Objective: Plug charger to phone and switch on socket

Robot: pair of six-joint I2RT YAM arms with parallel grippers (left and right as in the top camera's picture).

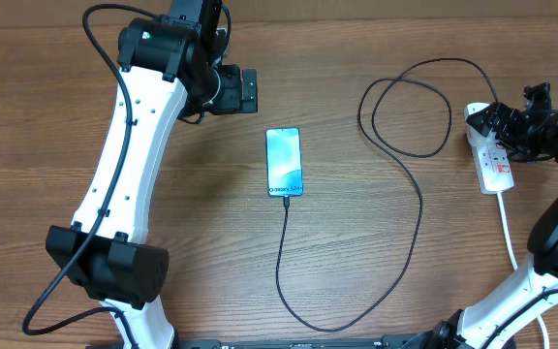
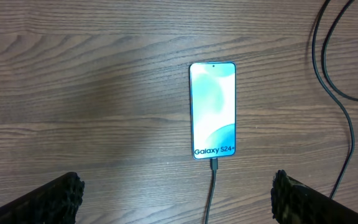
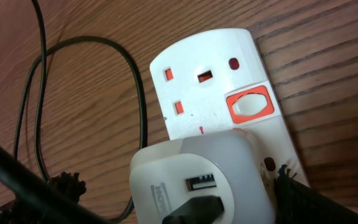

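Black padded fingers of the right pincer [image 3: 178,185] stand spread wide and grip nothing. Between them, directly below the wrist, sits a white adapter [image 3: 194,174] with the charger [image 1: 281,252] plugged into its face beside a spare USB port. Just ahead of the fingertips the socket [image 3: 210,81] lies flat on the wooden table [image 3: 328,74]. Its red-rimmed rocker [image 3: 248,106] is just beyond the adapter, on the right finger's side. Whether that rocker is on cannot be told, nor whether it serves the adapter's outlet or the empty one farther out.

The left pincer [image 2: 176,193] is likewise spread and empty, held clear of the table. The phone [image 2: 214,111] lies ahead of it, between the lines of its two fingers, with the screen lit. The charger's connector appears seated in the phone's near edge.

Assessment: the plugging looks done, and the switch is the step left.

Hazards:
- A finger descending on the adapter instead of the rocker could lever it out of the outlet.
- The socket is unsecured, so an off-centre press could tip or slide it.
- Cable loops lie close outside the right pincer's left finger. A snag there could drag the lead and pull the connector from the phone.
- The wrong rocker may be pressed, since it is unclear which outlet each one serves.
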